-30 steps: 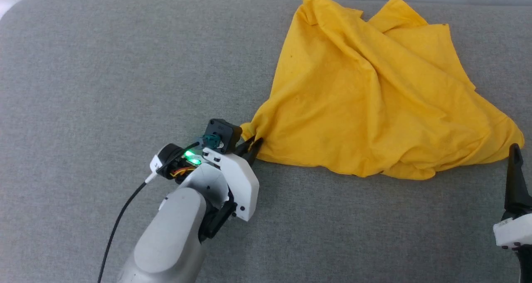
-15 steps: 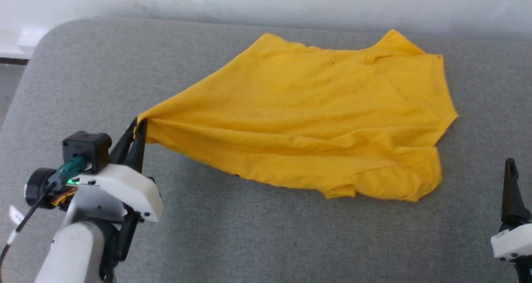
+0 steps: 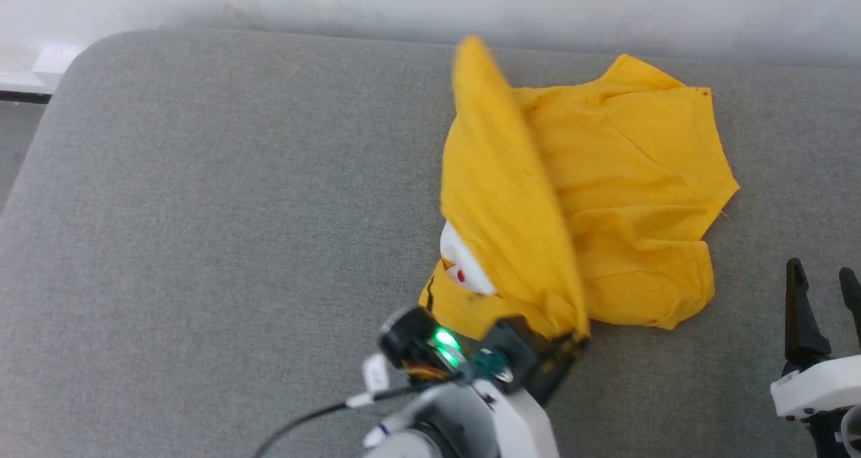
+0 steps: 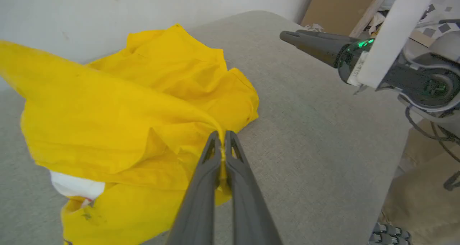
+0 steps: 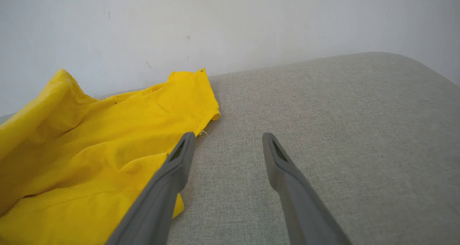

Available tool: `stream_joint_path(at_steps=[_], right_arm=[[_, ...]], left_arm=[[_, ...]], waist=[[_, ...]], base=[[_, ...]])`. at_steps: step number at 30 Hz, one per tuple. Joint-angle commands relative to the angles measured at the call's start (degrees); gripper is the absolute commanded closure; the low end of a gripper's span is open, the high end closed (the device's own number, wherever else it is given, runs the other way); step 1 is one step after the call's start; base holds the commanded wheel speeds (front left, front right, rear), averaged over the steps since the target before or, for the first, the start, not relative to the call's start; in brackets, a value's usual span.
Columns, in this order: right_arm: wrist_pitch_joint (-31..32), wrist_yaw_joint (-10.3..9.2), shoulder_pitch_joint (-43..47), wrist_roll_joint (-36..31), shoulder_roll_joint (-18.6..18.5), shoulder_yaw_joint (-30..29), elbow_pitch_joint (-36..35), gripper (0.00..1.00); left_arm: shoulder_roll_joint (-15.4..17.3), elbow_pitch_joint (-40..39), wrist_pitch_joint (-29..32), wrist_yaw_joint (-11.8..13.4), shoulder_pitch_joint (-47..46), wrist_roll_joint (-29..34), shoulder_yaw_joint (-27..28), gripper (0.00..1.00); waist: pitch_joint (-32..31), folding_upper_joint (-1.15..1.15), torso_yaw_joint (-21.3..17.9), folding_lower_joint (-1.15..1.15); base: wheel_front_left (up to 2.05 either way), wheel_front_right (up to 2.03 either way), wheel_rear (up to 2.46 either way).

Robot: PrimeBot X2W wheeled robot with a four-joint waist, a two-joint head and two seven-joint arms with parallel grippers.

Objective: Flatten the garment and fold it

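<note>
Now our left tool is clamped tight on a bunched bit of the shirt, its two dark fingers pressed together with yellow cloth pinched between them. In the head view this tool sits low and just right of the middle. From the pinched bit, a long flap of the shirt rises in a blurred ridge that runs back towards the white wall.

The rest of the shirt lies crumpled on the grey cloth-covered tabletop, right of the middle and close to the wall, with one corner pointing to the right. Under the raised flap we see a white patch with a red dot, and a few dark marks on the yellow below it.

Our right tool has its fingers wide apart and grips nothing. It sits at the lower right over bare tabletop, near the shirt's right-hand edge and apart from it in the head view. In the right wrist view the shirt lies to the left of the spread fingers.
</note>
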Motion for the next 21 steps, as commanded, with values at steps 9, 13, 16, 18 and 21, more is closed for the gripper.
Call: stream_joint_path(at_steps=[9,13,16,18,21], right_arm=[[-0.5,-0.04,-1.1,0.1,0.1,-0.9,0.8,0.00],[-0.3,-0.04,-1.2,0.2,0.1,-0.6,1.1,0.00],[-0.2,-0.04,-1.3,0.3,0.1,-0.2,1.1,0.00],[0.0,-0.04,-1.3,0.2,0.1,-0.1,1.0,0.00],[0.2,-0.04,-1.6,0.1,0.1,0.0,0.8,0.00]], left_arm=[[-1.4,8.2,-5.3,1.1,-1.2,-3.0,1.5,0.00],[1.1,5.6,-6.4,3.3,-1.5,-4.9,7.3,0.00],[3.8,4.3,-6.8,5.2,-2.1,-4.0,10.7,0.00],[4.5,3.9,-6.1,5.3,-2.4,-4.3,11.3,0.00],[4.6,4.0,-4.8,4.6,-3.7,-4.5,10.8,0.00]], waist=[[1.8,0.00,-0.7,0.00],[1.5,0.00,-0.1,0.00],[1.5,0.00,0.3,0.00],[1.7,0.00,0.5,0.00],[2.2,0.00,0.6,0.00]], base=[[0.00,0.00,0.00],[0.00,0.00,0.00],[0.00,0.00,0.00],[0.00,0.00,0.00],[0.00,0.00,0.00]])
